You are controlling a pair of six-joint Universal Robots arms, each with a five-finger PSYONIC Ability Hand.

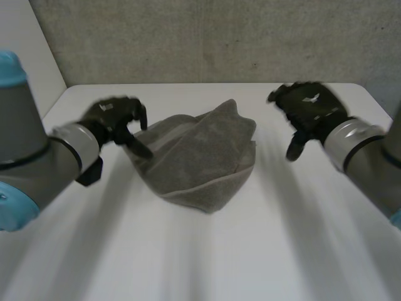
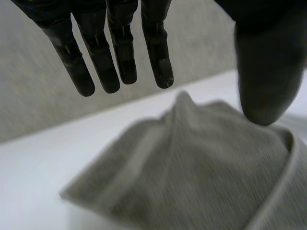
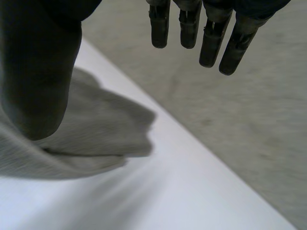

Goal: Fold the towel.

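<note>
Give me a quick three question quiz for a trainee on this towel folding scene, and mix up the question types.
1. True or false: the towel lies flat and neatly folded on the table.
2. Which hand is nearer the towel? A) the left hand B) the right hand
3. Fill in: both hands have their fingers ____.

Key
1. False: it sits in a bunched heap.
2. A: the left hand is at the towel's left edge, and the right hand is off to the side, apart from it.
3. Open: the fingers are straight and hold nothing.
</note>
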